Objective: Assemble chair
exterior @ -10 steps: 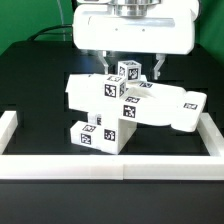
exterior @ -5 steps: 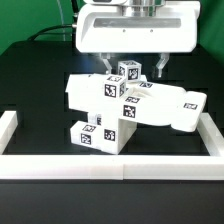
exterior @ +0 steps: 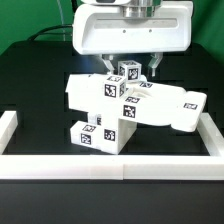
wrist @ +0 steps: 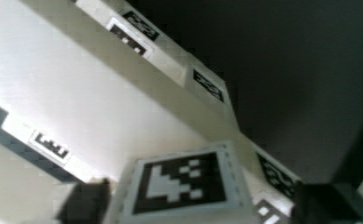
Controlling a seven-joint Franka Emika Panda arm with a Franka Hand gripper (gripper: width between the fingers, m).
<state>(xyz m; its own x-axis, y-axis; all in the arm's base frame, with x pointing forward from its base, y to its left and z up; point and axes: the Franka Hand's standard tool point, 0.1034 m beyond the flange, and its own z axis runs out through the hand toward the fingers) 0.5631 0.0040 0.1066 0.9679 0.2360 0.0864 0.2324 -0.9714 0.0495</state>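
The chair is a heap of matte white tagged pieces in the middle of the black table. A flat panel [exterior: 88, 92] lies at the exterior view's left. A chunky block [exterior: 98, 136] sits in front and a bar [exterior: 185, 107] reaches to the right. On top stands a small tagged post [exterior: 129, 72]. My gripper [exterior: 130, 67] hangs straight over it with one finger on each side, and a gap shows between each finger and the post. In the wrist view the post's tagged end [wrist: 181, 182] fills the space between the dark fingers [wrist: 80, 203] of the gripper [wrist: 204, 203].
A long low white border wall [exterior: 110, 161] runs along the front, with side walls at the exterior view's left [exterior: 8, 125] and right [exterior: 212, 132]. The heap lies close to the right wall.
The fingers have drawn inward toward the small post, most visibly the one at the exterior view's right. The gripper has turned, and the chair pieces have stayed in place.
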